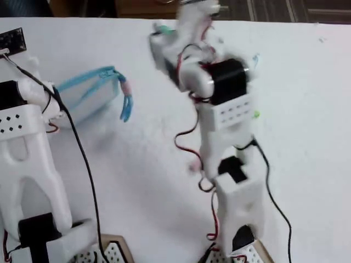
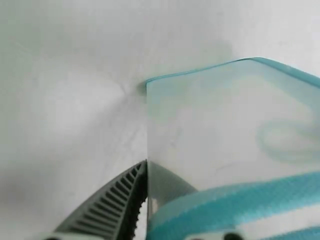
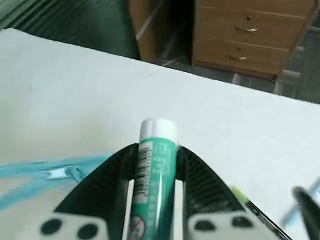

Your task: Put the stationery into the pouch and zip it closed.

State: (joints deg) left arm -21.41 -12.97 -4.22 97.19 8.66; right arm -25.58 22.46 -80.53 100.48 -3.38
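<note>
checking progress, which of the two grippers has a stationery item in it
The right gripper: it is shut on the green glue stick with a white cap. The left gripper pinches the clear plastic pouch with teal zip instead.

White counter (image 1: 312,82). Beyond its far edge: wooden furniture (image 1: 148,7) at 12 o'clock, dark striped floor (image 1: 285,8) at 1 o'clock.

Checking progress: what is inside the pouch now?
Through the clear pouch, no stationery shows inside; its end behind the left arm is covered. The glue stick is clamped in the right gripper.
</note>
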